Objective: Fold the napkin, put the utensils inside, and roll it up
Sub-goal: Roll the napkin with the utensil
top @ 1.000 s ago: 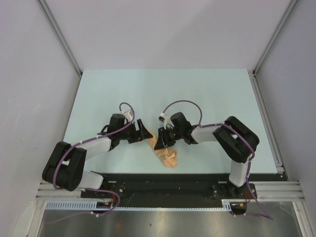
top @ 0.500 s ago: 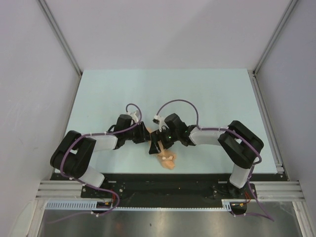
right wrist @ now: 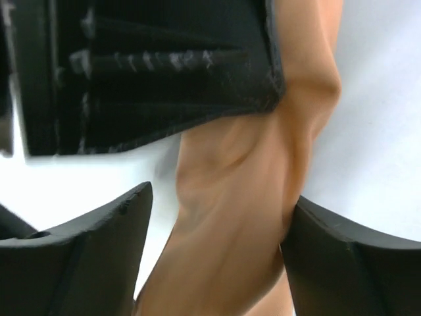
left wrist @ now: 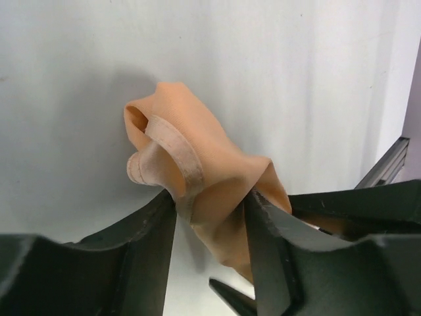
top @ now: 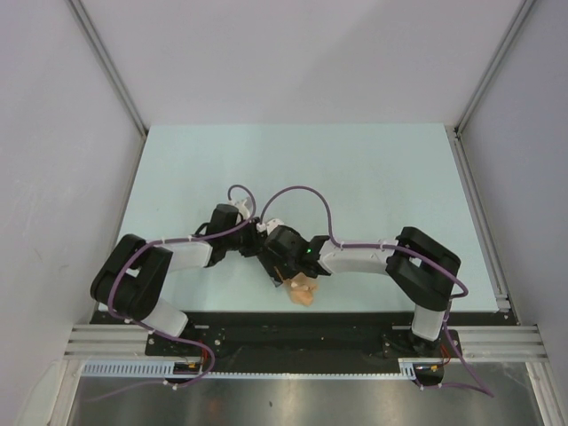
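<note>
The napkin (top: 302, 291) lies bunched into a narrow, twisted wad on the pale table (top: 355, 169), close to the near edge and roughly midway between the two arm bases. From above, only its lower, peach-orange end shows below the two wrists, which meet over it. The left arm (top: 177, 257) reaches in low from the left and the right arm (top: 355, 257) from the right, with purple cables (top: 302, 191) looping above them. In the left wrist view the napkin (left wrist: 204, 164) rises as a crumpled twist with a stitched hem curling over its top. The left jaws are closed on the cloth, and both dark fingers (left wrist: 141, 257) press against its sides just below that curl. A pointed black tip (left wrist: 233, 299) pokes in beneath the cloth; what it belongs to cannot be told. In the right wrist view the napkin (right wrist: 237, 197) runs up as a smooth, creased band between the right fingers (right wrist: 348, 263). The right jaws stand open around it: the cloth touches one finger, while bare table shows between it and the other. Above them a ribbed black block (right wrist: 151, 72) sits against the cloth's upper part.
</note>
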Motion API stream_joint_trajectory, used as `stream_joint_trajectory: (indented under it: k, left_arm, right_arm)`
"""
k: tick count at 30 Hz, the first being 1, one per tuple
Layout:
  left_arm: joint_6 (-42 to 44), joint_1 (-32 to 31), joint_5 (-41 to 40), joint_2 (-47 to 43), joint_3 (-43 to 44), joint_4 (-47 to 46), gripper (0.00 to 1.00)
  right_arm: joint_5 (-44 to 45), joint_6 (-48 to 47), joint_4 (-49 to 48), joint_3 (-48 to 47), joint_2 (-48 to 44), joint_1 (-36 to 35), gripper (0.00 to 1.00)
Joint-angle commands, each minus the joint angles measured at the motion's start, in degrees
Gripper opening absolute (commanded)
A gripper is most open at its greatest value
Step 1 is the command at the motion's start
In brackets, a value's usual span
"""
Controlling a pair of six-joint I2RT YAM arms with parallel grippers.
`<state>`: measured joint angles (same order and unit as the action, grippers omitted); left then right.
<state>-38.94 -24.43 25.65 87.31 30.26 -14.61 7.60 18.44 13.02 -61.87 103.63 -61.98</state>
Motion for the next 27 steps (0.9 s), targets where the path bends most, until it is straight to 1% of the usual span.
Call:
stream_joint_trajectory:
  k: [1,2,3,4,5,6,8,10,13,14,18,19,21,22,27]
  left_arm:
    - [0.9,-0.4,-0.6,-2.0,2.7,1.9,0.57]
    - [1.1,-0.4,-0.8,-2.4,3.4,2.5,0.62]
    - [1.2,-0.2,-1.3,-3.4,3.8,3.1,0.71]
    - [1.3,0.0,-1.4,-3.9,4.1,4.2,0.75]
    - [1.3,0.3,-1.5,-4.4,4.8,4.6,0.78]
    - [1.2,1.3,-1.3,-4.9,5.1,5.0,0.82]
    - [1.5,3.0,-1.1,-6.3,5.5,6.4,0.85]
    - [2.5,6.2,-0.9,-7.7,5.8,8.4,0.9]
    - [2.6,11.2,-0.2,-9.7,5.9,10.3,0.93]
    - [2.3,13.2,0.2,-11.6,5.8,10.4,0.93]
    - [2.9,16.2,0.5,-16.2,8.0,14.2,0.95]
    - [3.6,16.8,0.6,-17.0,8.7,16.4,0.95]
    - [4.4,18.2,1.1,-19.6,10.9,19.6,0.96]
    - [5.3,18.7,1.2,-20.6,11.5,20.8,0.96]
    - [8.8,23.3,2.4,-27.0,14.8,27.6,0.96]
  right_arm:
    - [9.5,2.6,8.5,-0.1,3.4,0.0,0.7]
    - [9.6,3.4,8.5,0.1,3.2,0.4,0.64]
    - [9.3,3.6,8.3,0.3,3.1,0.5,0.61]
    - [8.9,4.0,8.1,1.0,2.9,0.8,0.55]
    - [8.8,4.2,7.9,1.4,2.5,1.5,0.47]
    - [8.5,4.6,7.6,1.8,2.4,2.0,0.45]
    - [8.1,4.7,7.3,2.9,1.9,3.0,0.45]
    - [7.9,4.8,7.1,3.5,0.9,4.9,0.44]
    - [7.6,3.7,7.1,4.1,-0.4,8.5,0.42]
    - [7.6,3.3,7.1,3.9,-0.7,9.6,0.41]
    - [6.2,0.0,6.5,3.1,-0.9,16.3,0.4]
    - [5.9,-1.7,6.2,2.6,-0.2,19.4,0.4]
    - [4.7,-3.5,6.6,0.5,1.0,22.5,0.4]
    - [4.4,-4.3,6.8,-0.2,2.2,25.6,0.4]
    - [2.5,-9.9,10.1,-6.9,7.1,33.8,0.4]
